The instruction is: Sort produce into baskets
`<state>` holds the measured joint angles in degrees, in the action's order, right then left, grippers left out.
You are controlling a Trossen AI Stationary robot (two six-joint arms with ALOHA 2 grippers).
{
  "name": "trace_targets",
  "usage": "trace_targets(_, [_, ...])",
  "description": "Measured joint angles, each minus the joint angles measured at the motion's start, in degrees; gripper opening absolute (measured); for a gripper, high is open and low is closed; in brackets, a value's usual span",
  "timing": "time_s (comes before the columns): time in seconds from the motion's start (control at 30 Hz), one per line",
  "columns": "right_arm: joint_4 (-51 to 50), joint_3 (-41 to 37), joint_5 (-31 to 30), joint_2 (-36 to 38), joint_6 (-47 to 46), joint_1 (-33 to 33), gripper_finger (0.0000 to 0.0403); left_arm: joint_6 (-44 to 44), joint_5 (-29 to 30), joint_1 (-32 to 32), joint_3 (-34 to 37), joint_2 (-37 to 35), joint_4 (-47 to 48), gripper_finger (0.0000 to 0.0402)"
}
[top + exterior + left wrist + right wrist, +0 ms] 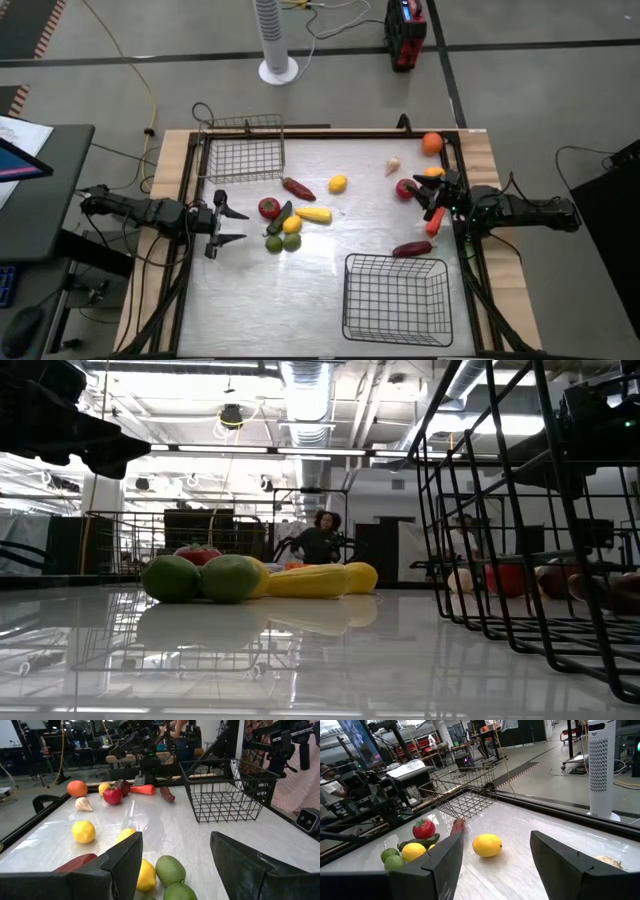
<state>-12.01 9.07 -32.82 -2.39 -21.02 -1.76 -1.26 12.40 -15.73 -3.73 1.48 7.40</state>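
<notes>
The produce lies on the white table. A cluster sits left of centre: a red tomato [269, 208], a dark green long piece [279, 217], a yellow long piece [313, 214], a yellow round piece [291, 225] and two green ones [282, 242]. A red long piece [298, 188] and a lemon [338, 184] lie farther back. My left gripper [236, 225] is open and empty just left of the cluster. My right gripper [422, 197] is open and empty by a red round piece [405, 188] and an orange long piece [434, 221]. The grey basket [243, 148] stands far left, the black basket [395, 297] near right.
A maroon long piece [411, 249] lies just beyond the black basket. An orange [431, 143], a pale garlic-like piece [393, 165] and a yellow piece [433, 172] lie at the far right. A raised dark frame [190, 200] borders the table. A person [320, 540] stands in the room behind.
</notes>
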Motion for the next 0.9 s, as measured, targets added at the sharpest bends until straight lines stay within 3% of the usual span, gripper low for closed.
trace_targets(0.53, [0.0, 0.0, 0.0, 0.0, 0.0, 0.0, 0.0260, -3.6, 0.5, 0.0, 0.1, 0.0, -0.8, 0.0223])
trace_targets(0.67, [0.0, 0.0, 0.0, 0.0, 0.0, 0.0, 0.0260, 5.7, -1.3, 0.0, 0.1, 0.0, -2.7, 0.0223])
trace_targets(0.9, [0.0, 0.0, 0.0, 0.0, 0.0, 0.0, 0.0260, 9.6, -0.1, 0.0, 0.1, 0.0, -15.7, 0.0223])
